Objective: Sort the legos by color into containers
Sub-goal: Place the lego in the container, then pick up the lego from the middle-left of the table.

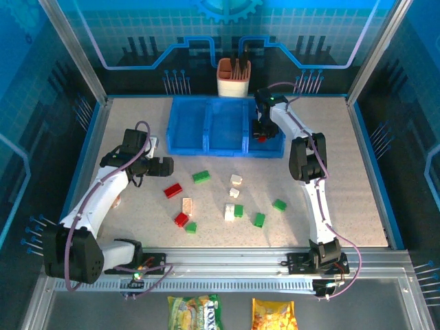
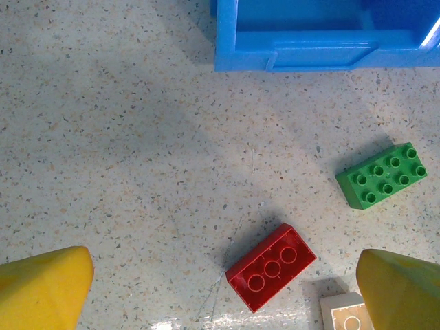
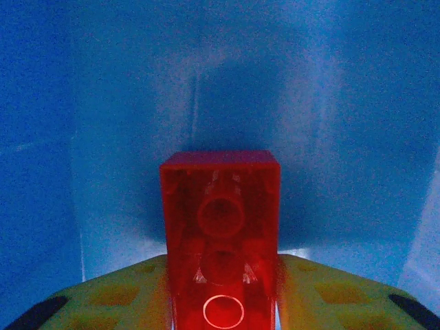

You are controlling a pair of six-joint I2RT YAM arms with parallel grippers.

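Note:
My right gripper [image 1: 260, 132] reaches down into the right compartment of the blue tray [image 1: 206, 150]. It is opening around a red lego [image 3: 220, 227], whose sides sit between the yellow fingers [image 3: 117, 295], with the blue tray wall [image 3: 103, 103] behind it. Over the table left of the loose bricks, my left gripper [image 2: 223, 268] hangs open above a red lego [image 2: 271, 267]. A green lego [image 2: 381, 175] and a cream lego [image 2: 347, 313] lie to its right. Red [image 1: 181, 219], green [image 1: 259, 219] and cream [image 1: 229, 212] legos are scattered mid-table.
An orange-and-white holder cup [image 1: 234, 78] stands just behind the tray. Two snack packets [image 1: 194, 311] [image 1: 273, 314] lie beyond the metal rail at the near edge. The tray's near left corner [image 2: 309, 55] shows in the left wrist view.

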